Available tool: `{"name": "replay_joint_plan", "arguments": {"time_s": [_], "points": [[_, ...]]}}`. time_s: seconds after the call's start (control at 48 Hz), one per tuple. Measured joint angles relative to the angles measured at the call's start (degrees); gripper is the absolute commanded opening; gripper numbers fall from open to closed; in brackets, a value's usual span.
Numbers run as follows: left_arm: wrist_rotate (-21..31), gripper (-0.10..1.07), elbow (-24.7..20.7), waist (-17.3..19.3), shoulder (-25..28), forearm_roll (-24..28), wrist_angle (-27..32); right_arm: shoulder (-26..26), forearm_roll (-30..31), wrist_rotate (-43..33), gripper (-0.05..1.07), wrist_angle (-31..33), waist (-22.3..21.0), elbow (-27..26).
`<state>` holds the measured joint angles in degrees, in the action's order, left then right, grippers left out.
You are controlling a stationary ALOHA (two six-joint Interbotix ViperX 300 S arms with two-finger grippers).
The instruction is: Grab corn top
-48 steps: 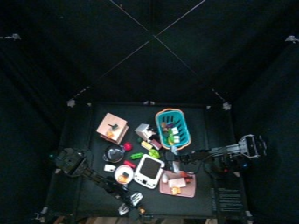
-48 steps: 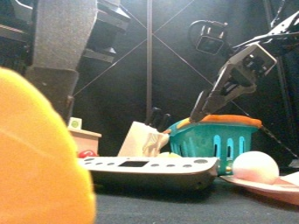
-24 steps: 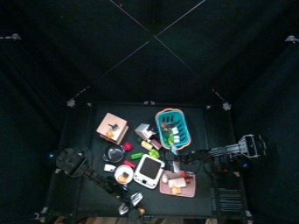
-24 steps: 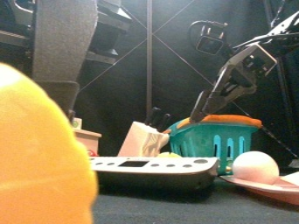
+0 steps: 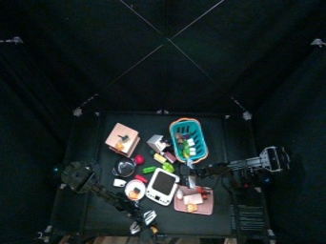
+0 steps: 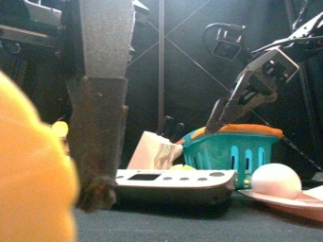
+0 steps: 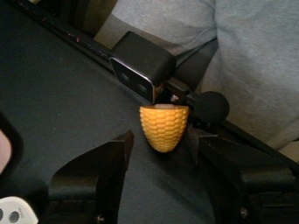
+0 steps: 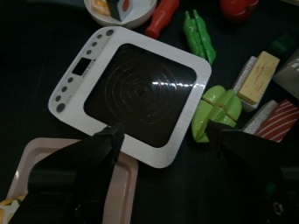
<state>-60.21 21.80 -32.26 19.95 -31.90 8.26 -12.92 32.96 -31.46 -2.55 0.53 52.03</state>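
**Left gripper lined up on corn, not yet gripping**

Left gripper (image 7: 160, 175) spread wide, nothing between the jaws. Corn (image 7: 163, 128) standing upright just beyond them, centred in the gap, near the table's edge. Best approach: advance straight, stay centred, pinch the upper half, avoid tipping it. Right gripper (image 8: 163, 149) released, hovering over white cooktop (image 8: 135, 92).

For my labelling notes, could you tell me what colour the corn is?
Yellow-orange; the corn shows best in the left wrist view.

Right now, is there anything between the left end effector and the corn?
No. In the left wrist view the corn stands on bare black table just beyond the open left end effector, nothing between them.
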Motion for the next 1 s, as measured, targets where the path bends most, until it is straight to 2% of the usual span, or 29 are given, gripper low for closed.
{"name": "replay_joint_plan", "arguments": {"time_s": [0.354,0.646,0.854,1.0], "points": [[-0.09,0.84,-0.18,0.00,0.62,0.88,0.00,0.09,0.00,0.00,1.03,0.00,0.00,0.09],[0.00,0.59,-0.26,0.09,0.62,1.76,0.09,0.18,0.00,0.00,1.03,0.00,0.00,0.00],[0.70,0.59,-0.09,0.18,0.62,1.85,0.09,0.26,0.00,0.00,1.03,0.00,0.00,0.09],[0.97,0.59,1.67,0.35,-0.18,1.14,0.09,0.35,0.09,0.00,1.03,0.00,0.00,0.00]]}}
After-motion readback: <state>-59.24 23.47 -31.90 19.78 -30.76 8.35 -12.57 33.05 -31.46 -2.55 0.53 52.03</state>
